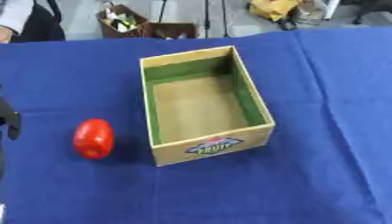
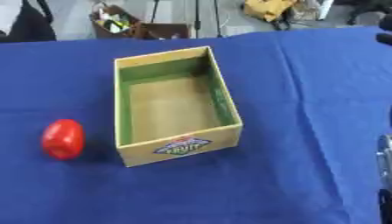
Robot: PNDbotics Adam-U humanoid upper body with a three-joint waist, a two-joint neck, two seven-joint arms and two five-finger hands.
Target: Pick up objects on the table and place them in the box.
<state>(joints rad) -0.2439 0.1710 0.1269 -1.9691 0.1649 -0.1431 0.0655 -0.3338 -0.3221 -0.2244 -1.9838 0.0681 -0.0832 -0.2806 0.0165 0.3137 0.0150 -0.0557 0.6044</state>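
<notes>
Blue cloth covered the tabletop (image 1: 337, 131). An open cardboard box with green inside walls (image 1: 249, 98) sat empty, with a shiny red egg-shaped object (image 1: 93, 138) just left of it. To do well, the left hand (image 1: 9, 120) should wrap the red object's middle. Its fingers' state I cannot tell. The box's label read "FRUIT" (image 1: 214, 146).

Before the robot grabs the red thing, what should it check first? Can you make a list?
1. Red object on the blue cloth, left of the box: ok.
2. Box upright, open top: ok.
3. Room inside box, nothing seen in it: ok.
4. Nothing lies between red object and box: ok.
5. Left hand near red object, only a dark part shows at the left edge: cannot tell.
6. Right hand barely shows at the right edge: cannot tell.
</notes>
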